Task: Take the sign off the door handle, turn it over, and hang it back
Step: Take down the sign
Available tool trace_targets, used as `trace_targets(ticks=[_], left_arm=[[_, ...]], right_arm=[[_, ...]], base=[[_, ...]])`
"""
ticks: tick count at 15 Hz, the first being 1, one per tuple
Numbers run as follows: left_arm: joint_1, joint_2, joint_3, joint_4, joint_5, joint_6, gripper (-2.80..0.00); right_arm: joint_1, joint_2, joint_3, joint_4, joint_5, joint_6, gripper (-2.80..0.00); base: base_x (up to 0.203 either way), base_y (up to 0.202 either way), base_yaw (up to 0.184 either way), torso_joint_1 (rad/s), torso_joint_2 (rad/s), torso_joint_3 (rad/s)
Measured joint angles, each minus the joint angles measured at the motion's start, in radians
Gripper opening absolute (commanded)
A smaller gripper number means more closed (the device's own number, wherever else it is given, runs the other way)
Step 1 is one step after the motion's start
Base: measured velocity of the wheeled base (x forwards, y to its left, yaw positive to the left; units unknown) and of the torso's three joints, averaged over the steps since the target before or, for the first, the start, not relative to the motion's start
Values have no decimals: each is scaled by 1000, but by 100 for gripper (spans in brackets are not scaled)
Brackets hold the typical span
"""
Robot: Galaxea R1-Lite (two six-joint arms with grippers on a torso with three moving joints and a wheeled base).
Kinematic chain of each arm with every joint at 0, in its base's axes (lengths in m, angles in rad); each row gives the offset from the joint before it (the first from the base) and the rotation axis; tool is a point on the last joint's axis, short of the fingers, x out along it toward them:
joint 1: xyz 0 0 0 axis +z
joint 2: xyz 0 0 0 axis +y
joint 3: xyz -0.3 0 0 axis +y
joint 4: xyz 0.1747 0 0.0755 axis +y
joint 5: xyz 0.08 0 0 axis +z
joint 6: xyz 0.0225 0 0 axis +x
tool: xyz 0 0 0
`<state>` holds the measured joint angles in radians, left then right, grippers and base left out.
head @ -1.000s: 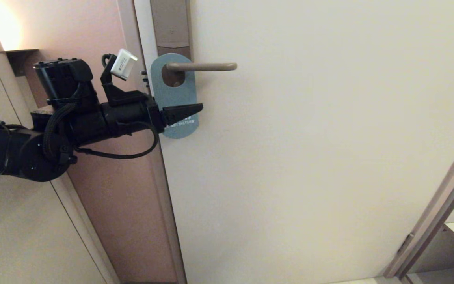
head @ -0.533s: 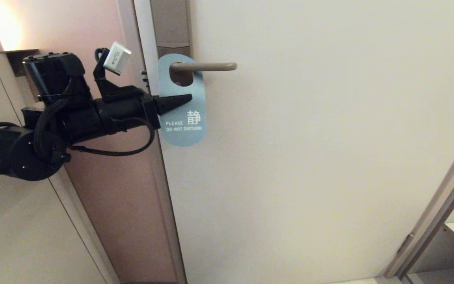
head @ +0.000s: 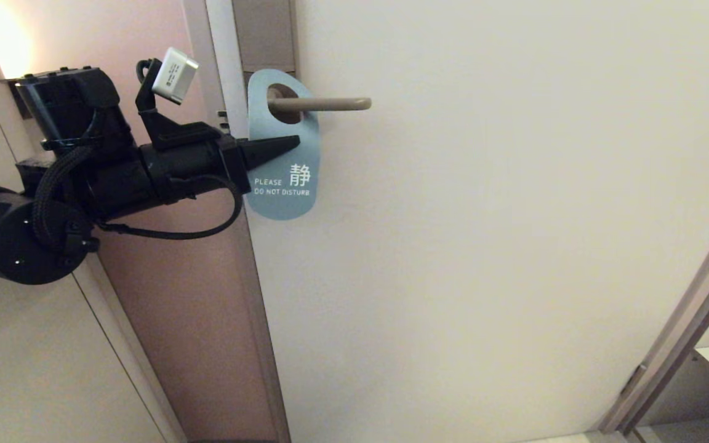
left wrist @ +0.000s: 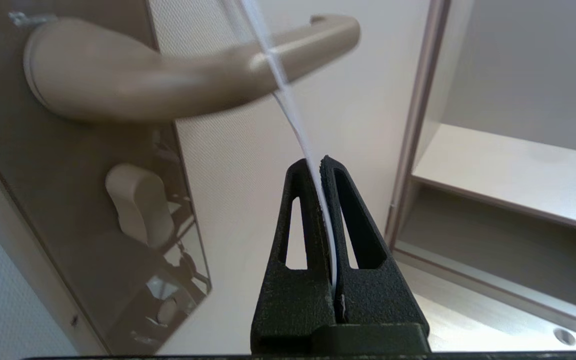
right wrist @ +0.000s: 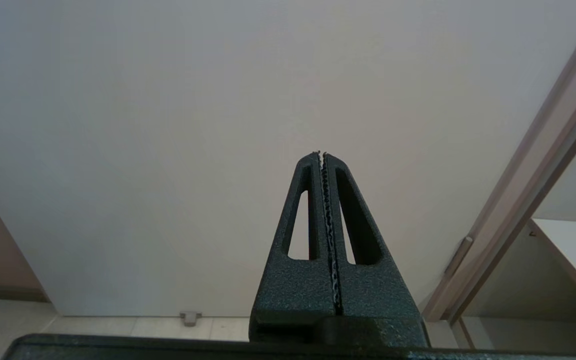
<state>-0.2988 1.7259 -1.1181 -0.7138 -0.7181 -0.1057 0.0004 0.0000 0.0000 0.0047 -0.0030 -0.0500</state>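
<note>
Left hand [head: 290, 146], black tapered fingers w/ slotted sides, was clamped on the left edge of the flat blue round-ended card sign w/ white "PLEASE DO NOT DISTURB" lettering [head: 284, 157], about mid-height. The sign hung on the door near the door's left edge, its oval hole around the slim straight matte beige metal lever handle [head: 320, 104], close to the handle's root at the tall brown-grey lock plate [head: 265, 34]. In the left wrist view the card showed edge-on, thin & bowed between the fingers [left wrist: 313, 210], so prob. flexible plastic or card stock.

Risks, as I judge them: hole rim could snag on the lever if the sign gets pulled off at an angle rather than slid along to the free end; the bend might crease the card; a grip only on the edge could slip when the card twists, & the sign would drop to the floor. The door face looked smooth, pale, matte.

Right hand [right wrist: 322, 155], same black build, pressed shut on nothing, parked facing the door lower down.
</note>
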Motion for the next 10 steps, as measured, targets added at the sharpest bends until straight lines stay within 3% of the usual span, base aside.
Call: trace_targets(ticks=[10], left_arm=[[-60, -16, 11, 10, 121, 16, -280]], right_arm=[[0, 0, 0, 0, 0, 0, -280]], base=[[0, 0, 0, 0, 0, 0]])
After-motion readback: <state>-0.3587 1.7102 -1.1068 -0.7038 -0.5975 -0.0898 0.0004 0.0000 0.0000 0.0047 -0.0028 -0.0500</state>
